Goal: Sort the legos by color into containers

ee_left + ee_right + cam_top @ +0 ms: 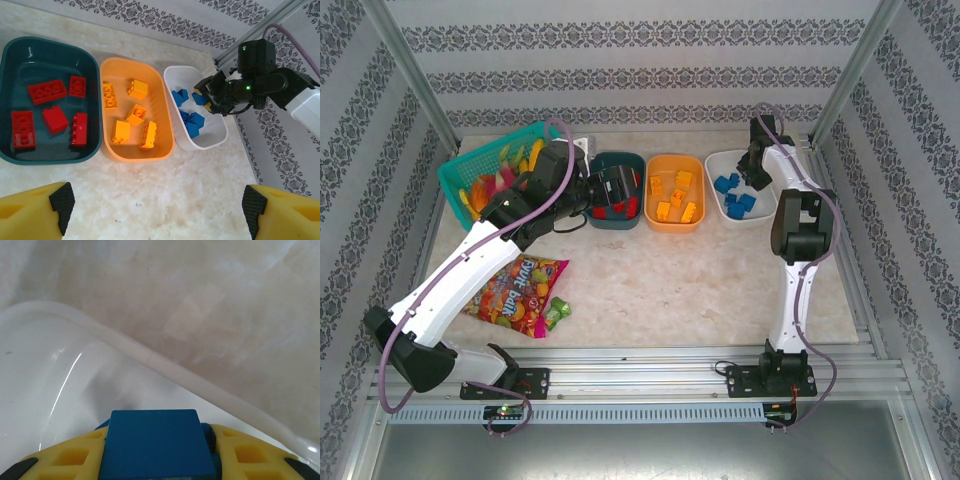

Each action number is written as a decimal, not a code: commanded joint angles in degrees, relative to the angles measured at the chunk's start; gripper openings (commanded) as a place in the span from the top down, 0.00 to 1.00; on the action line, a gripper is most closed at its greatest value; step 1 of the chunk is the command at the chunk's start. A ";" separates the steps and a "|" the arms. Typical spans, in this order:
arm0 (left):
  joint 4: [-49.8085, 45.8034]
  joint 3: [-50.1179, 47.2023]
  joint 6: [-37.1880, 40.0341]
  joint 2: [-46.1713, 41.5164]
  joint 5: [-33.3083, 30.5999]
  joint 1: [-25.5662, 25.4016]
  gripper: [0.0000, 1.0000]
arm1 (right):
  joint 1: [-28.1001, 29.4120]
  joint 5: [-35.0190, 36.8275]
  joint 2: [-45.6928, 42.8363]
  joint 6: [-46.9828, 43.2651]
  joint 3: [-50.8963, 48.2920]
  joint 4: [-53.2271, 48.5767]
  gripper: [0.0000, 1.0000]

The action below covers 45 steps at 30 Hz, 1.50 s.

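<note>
We count five chunky red plastic bricks [46, 91], five orange ones [136, 114]. The right end effector [212, 97] clamps a blue brick [155, 445]; the left end effector [157, 207] stands apart.

Three tubs [160, 107] span the frame. Five red bricks [46, 91] lie left and five orange bricks [136, 114] centre. The blue bricks [192, 125], right, overlap too much to count.

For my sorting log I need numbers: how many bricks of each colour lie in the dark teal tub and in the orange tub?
Red bricks, in the dark teal tub: 5
Orange bricks, in the orange tub: 5
Total: 10
</note>
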 commanded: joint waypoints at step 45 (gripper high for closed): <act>26.93 -56.37 34.83 -17.57 -29.98 20.40 0.00 | 12.06 13.62 -56.88 -46.67 -79.92 58.37 0.02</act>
